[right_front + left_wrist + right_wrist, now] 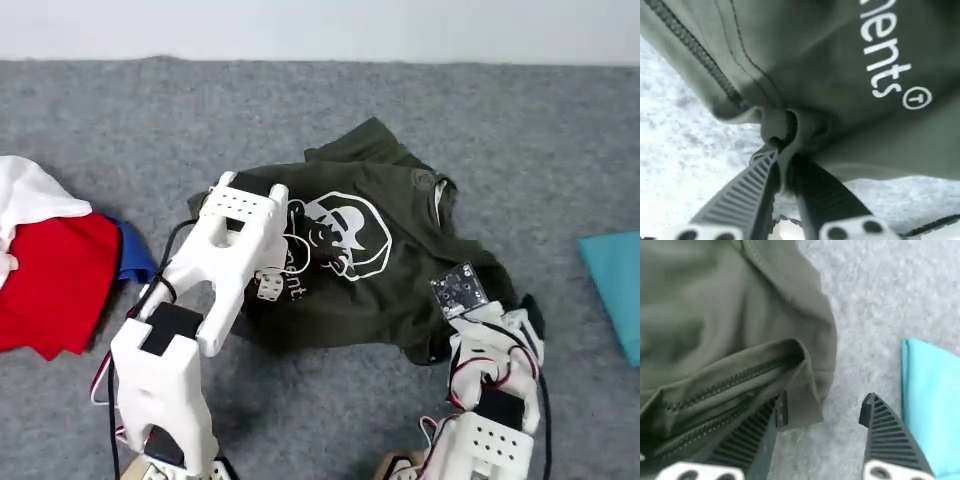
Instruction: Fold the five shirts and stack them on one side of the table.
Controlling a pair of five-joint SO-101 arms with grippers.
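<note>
Left gripper [782, 155] is clamped tight on a bunched fold of the green shirt [370, 300]; right gripper [824, 407] sits partly open, one finger right at its hem.

White lettering [885, 55] is showing on the dark green shirt [805, 45] in the left wrist view, only the tail of a word, with a small circled letter [917, 97] sitting just after it. In the high view a white round emblem [345, 235] is lying on the shirt's chest, and the lettering beside it is running partly under the left arm [225, 265], too small to read
</note>
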